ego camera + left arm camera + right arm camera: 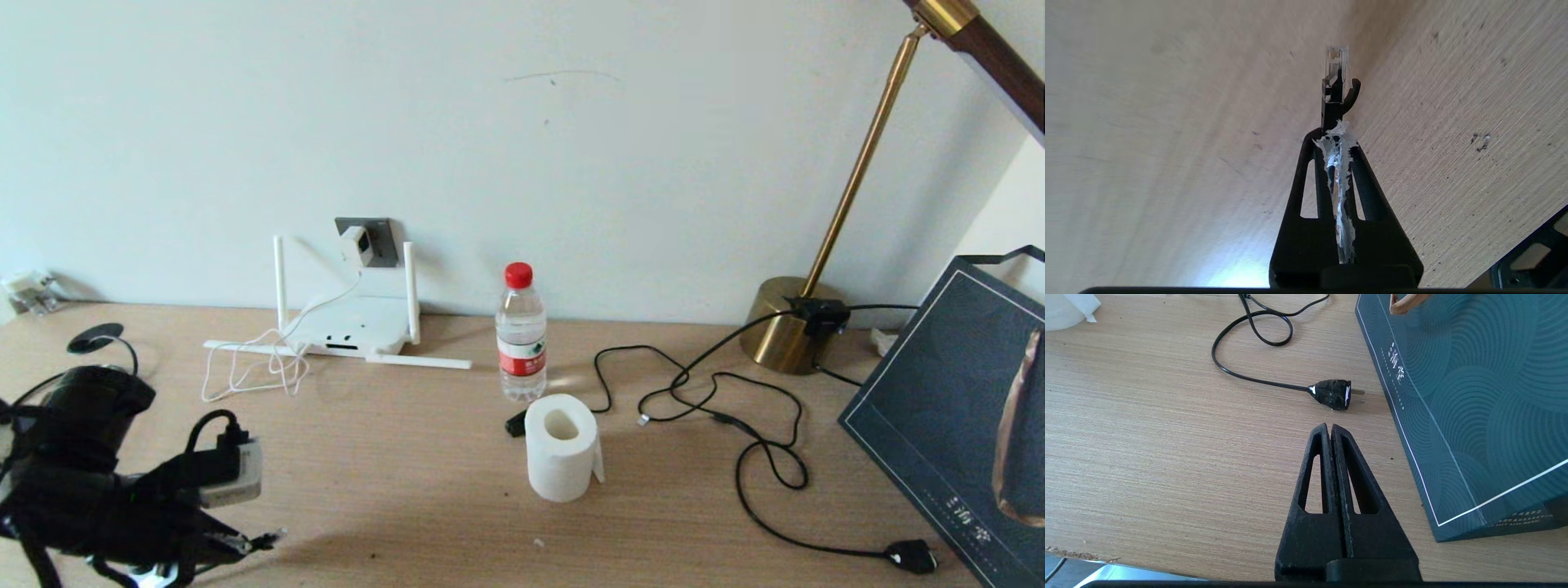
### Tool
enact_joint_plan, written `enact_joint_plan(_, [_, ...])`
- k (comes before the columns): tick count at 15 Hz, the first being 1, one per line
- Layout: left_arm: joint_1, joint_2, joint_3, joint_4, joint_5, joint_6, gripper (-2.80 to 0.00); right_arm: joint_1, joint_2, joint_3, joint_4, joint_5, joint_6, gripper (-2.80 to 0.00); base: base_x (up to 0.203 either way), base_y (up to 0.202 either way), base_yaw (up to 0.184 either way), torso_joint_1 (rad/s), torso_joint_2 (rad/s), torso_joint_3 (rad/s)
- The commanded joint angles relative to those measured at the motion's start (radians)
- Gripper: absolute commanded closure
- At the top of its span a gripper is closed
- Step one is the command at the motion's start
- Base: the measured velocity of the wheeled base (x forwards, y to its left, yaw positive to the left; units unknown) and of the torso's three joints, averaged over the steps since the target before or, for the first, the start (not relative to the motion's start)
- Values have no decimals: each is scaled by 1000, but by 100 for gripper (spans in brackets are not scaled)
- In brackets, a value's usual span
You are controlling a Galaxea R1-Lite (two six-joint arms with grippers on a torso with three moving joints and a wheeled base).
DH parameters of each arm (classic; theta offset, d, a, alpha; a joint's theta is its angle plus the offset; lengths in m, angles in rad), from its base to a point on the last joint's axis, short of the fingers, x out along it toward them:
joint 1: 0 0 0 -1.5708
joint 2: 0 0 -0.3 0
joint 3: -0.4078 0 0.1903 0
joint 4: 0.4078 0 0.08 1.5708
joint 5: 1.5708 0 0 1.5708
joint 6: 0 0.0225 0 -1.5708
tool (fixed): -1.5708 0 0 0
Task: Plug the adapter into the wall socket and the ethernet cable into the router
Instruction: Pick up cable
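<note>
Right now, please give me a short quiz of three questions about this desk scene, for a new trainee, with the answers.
1. True or false: the adapter already sits in the wall socket.
2. What does the left gripper hold?
A. the toilet-paper roll
B. the ethernet cable
C. the water bottle
3. Fill in: in the head view, the water bottle stands to the ____ of the router.

Key:
1. True; the white cube is on the grey plate, and its cord hangs down toward the router.
2. B; its fingers are shut on the plug, with the clear tip sticking out.
3. Right.
</note>
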Motion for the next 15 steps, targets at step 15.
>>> enact_joint_plan(15, [-223, -272, -79, 2, -63, -173, 0, 0, 0, 0, 2, 1, -1, 0, 0, 0, 0, 0, 0, 0])
